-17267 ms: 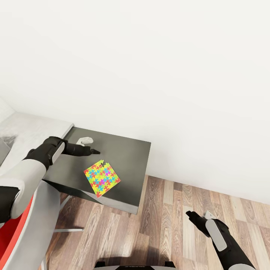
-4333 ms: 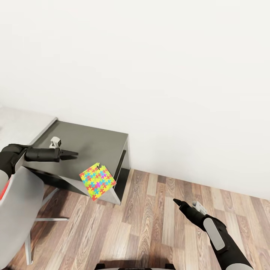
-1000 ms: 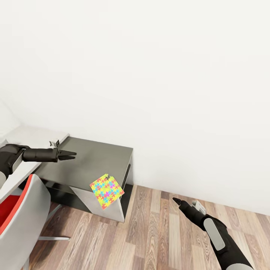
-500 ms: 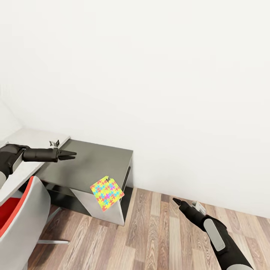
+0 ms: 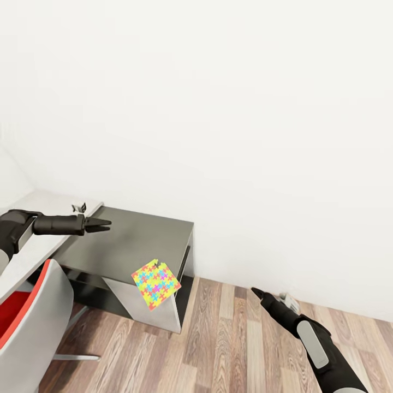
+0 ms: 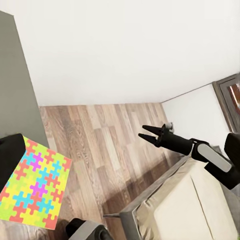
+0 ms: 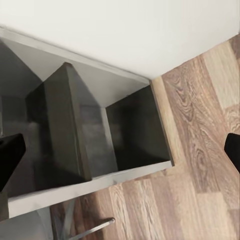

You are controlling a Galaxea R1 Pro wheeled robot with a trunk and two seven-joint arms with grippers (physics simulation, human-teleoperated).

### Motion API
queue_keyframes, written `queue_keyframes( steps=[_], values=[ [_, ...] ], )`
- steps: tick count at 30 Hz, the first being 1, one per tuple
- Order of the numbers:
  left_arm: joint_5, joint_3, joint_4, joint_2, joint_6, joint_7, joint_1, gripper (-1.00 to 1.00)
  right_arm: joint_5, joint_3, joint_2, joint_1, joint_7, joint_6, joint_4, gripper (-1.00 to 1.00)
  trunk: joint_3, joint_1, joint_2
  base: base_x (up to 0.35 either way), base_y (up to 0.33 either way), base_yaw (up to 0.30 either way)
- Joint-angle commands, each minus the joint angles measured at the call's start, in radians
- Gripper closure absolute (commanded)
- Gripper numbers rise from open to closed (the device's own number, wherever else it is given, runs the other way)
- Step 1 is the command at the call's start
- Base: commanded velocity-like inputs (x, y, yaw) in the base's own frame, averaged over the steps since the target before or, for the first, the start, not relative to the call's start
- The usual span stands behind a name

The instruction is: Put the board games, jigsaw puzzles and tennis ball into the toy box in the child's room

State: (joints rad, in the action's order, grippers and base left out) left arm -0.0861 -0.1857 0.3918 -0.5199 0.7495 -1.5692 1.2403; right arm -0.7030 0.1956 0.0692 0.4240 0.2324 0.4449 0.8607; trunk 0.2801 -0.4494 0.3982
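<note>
One jigsaw puzzle of yellow, pink, blue and green pieces shows over the front edge of the dark grey side desk, near its right front corner. Whether it lies flat there I cannot tell. My left gripper hovers open over the desk's left part, well apart from the puzzle. In the left wrist view the puzzle sits beside one dark finger. My right gripper is open and empty above the floor to the desk's right. The white table top adjoins the desk at the left.
A chair with a red seat and grey back stands at the lower left, in front of the table. Wood-plank floor stretches right of the desk, and a white wall is behind. The bed with its beige mattress appears in the left wrist view.
The whole view has shifted a little as the camera moved. Both arms hold the same pose, and the puzzle stays at the desk's front edge.
</note>
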Motion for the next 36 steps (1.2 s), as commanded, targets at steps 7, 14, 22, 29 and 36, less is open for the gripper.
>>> queue_keyframes(
  steps=[7,14,22,29,36],
  values=[
    [-0.018,-0.008,-0.003,0.000,0.007,-0.002,-0.062,-1.00,-0.004,0.002,0.000,0.001,0.013,0.003,0.000,-1.00,-0.010,-0.001,0.002,0.000,0.000,0.000],
    [-0.024,-0.006,0.008,0.008,0.004,-0.002,-0.090,-1.00,-0.003,-0.001,-0.001,0.000,0.014,0.003,0.000,-1.00,-0.021,-0.001,0.002,0.000,0.000,0.000],
    [-0.036,-0.005,0.023,0.009,0.001,-0.002,-0.106,-1.00,-0.002,-0.002,-0.001,0.001,0.023,0.002,0.000,-1.00,-0.035,-0.001,0.002,0.000,0.000,0.000],
    [-0.049,-0.005,0.027,0.004,-0.043,-0.002,-0.110,-1.00,-0.001,-0.004,-0.001,0.000,0.026,0.002,0.000,-1.00,-0.046,-0.001,0.002,0.000,0.000,0.000],
    [-0.068,-0.004,0.027,0.003,-0.053,-0.002,-0.112,-1.00,-0.002,-0.004,-0.002,0.000,0.027,0.001,0.000,-1.00,-0.058,-0.001,0.002,0.000,0.000,0.000]
  ],
)
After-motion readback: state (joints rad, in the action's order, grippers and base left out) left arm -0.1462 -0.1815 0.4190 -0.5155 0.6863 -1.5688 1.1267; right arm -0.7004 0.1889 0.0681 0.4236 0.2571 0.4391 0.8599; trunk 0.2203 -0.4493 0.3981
